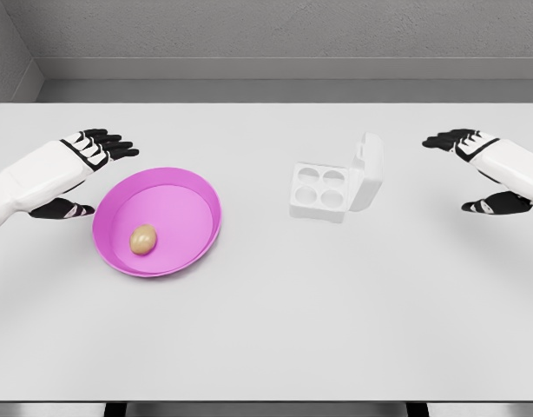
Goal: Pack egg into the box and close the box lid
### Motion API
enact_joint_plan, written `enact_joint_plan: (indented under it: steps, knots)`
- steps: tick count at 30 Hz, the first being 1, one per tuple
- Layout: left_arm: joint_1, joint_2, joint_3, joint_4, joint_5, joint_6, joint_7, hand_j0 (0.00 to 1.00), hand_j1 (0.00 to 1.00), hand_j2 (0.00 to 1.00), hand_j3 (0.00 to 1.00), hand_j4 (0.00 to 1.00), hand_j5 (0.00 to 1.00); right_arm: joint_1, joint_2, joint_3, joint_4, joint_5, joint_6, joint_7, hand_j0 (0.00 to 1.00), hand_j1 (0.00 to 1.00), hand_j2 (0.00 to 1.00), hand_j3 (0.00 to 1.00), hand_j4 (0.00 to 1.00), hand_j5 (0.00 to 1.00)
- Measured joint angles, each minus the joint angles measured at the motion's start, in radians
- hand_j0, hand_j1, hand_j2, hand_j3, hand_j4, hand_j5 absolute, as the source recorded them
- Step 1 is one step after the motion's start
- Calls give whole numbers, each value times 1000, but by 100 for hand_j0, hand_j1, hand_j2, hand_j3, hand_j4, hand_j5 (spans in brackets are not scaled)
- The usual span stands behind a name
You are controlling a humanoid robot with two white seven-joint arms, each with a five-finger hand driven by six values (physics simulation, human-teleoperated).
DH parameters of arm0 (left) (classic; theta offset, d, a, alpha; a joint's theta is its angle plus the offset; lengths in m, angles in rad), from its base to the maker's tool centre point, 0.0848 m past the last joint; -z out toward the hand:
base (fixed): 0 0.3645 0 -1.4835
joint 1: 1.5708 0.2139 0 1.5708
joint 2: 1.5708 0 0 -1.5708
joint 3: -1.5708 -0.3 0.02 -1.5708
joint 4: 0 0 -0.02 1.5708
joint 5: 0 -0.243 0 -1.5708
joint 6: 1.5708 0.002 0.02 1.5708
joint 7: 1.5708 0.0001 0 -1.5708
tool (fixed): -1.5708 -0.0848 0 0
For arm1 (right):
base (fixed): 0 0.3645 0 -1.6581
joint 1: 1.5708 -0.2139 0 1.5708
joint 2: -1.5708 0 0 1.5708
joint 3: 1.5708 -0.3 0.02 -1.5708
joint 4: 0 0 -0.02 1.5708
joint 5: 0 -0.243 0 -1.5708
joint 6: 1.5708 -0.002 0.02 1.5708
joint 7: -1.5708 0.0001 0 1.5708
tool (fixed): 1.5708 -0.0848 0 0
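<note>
- White table (275, 339) fills most of the view, smooth matte top, plain with no pattern.
- Table's far edge runs straight across the upper part of the view; near edge shows at the bottom as a thin grey lip.
- Dark gaps under the near edge, with two short black pieces showing there; can't tell what they are.
- Grey back wall (284, 30) behind the table, rough concrete-like texture.
- Side wall (6, 52) at upper left, same grey, meets the back wall in a corner.
- Grey floor strip (275, 90) between wall base and table's far edge.
- Light is even and soft, only faint shadows on the tabletop.
</note>
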Motion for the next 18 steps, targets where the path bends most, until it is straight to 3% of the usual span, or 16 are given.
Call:
enact_joint_plan:
  steps: [7,11,13,18]
  knots:
    - [12,0,-8,-15,-9,0,-4,100,100,100,100,100,100,-9,-4,-7,-40,-2,-5,2,100,100,100,100,100,100]
    - [-5,-1,-19,-26,-10,0,-160,100,100,100,100,100,100,-9,-3,-7,-39,-1,-1,2,100,100,100,100,100,100]
    - [-57,3,-29,-29,-7,0,-231,100,100,100,100,100,100,-8,-4,-7,-37,0,0,3,100,100,100,100,100,100]
    - [-109,67,-91,-51,57,-1,-298,97,97,97,97,97,97,-29,-17,-7,-25,3,3,42,100,100,100,100,100,100]
